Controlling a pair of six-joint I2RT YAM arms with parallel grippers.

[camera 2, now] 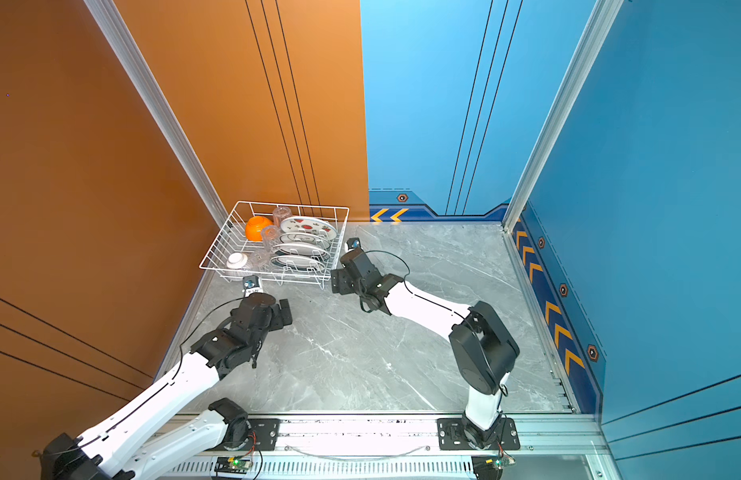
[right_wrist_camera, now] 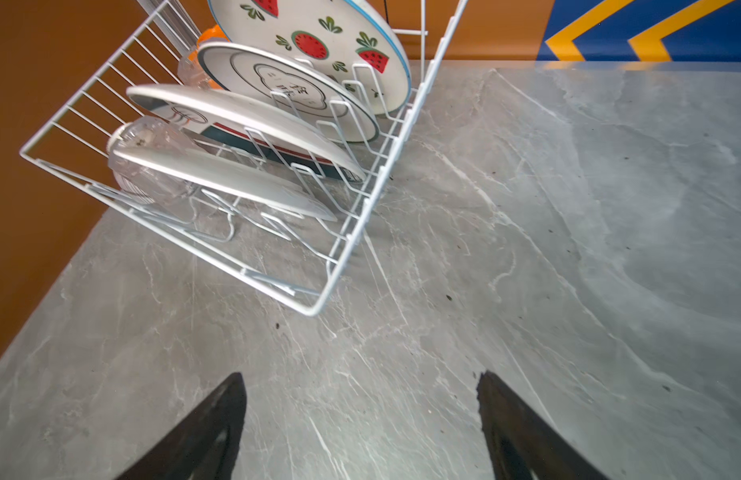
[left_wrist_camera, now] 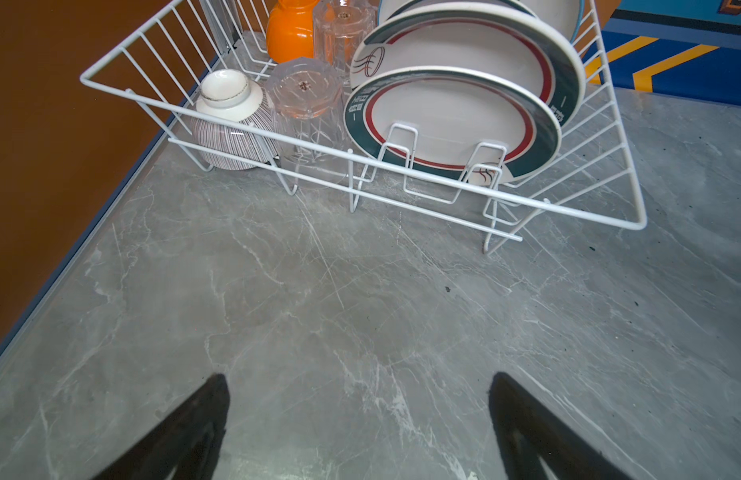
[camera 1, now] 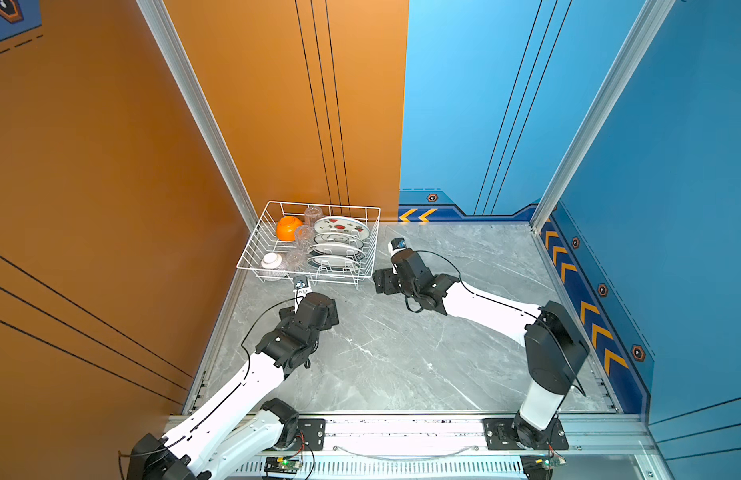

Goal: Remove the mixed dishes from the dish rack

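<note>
Four plates [camera 1: 338,240] stand on edge in the dish rack [camera 1: 252,243], left of centre in both top views, at the table's [camera 1: 422,332] far corner by the orange wall [camera 1: 111,166]. Only the top views show both arms whole. The left wrist view, rack across its upper half, shows an upturned striped bowl [left_wrist_camera: 231,120] just beside a glass [left_wrist_camera: 304,89], with an orange bowl [left_wrist_camera: 287,31] behind. The right wrist view, rack at upper left, shows the watermelon plate's [right_wrist_camera: 318,37] face. Left claw [left_wrist_camera: 358,380] and right claw [right_wrist_camera: 360,376] hang over bare table, jaws apart, empty.
</note>
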